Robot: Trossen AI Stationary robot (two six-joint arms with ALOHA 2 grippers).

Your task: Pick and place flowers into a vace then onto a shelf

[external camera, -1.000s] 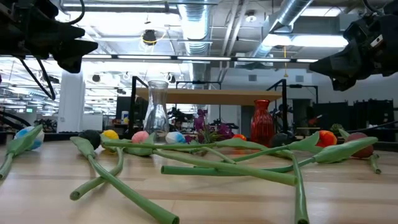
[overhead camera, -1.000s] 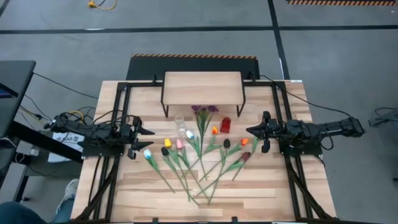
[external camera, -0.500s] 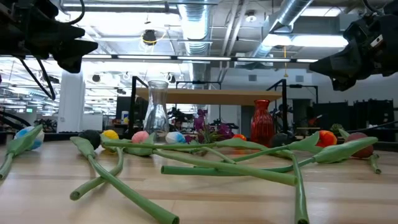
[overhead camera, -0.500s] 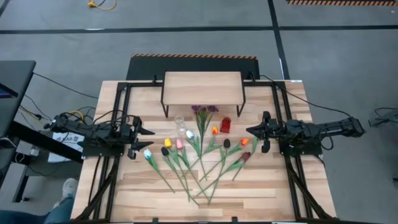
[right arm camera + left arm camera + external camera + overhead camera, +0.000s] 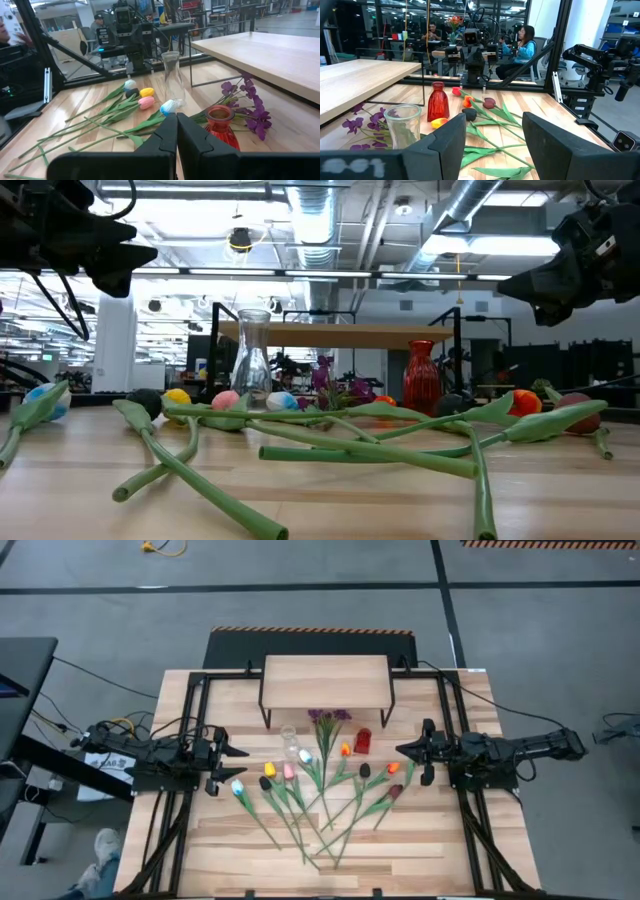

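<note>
High view, near to far, with the clear glass vase (image 5: 289, 734) as landmark: loose artificial tulips with long green stems (image 5: 300, 802) lie fanned flat on the slatted wooden table (image 5: 240, 850), nearer than the vase and to both sides of it. Heads I can make out: blue-white, yellow, pink, orange, red, dark maroon. A purple blossom sprig (image 5: 328, 718) lies just right of the vase. A small red glass vase (image 5: 362, 740) stands further right, past the sprig.

Beyond the vase is the low shelf with a light wood plank top on thin black legs (image 5: 325, 680); nothing stands on its top.

Left gripper (image 5: 242, 752) hovers well left of the vase, fingers apart, nothing between them; the left wrist view shows a clear gap. Right gripper (image 5: 401, 750) hovers well right of the vase, past the red one, fingers pressed together and empty.

Progress: effectively zero. Clear vase looks empty in the low view (image 5: 252, 362), and every flower is on the table. Left to do: pick stems, load the vase, lift it onto the shelf.
</note>
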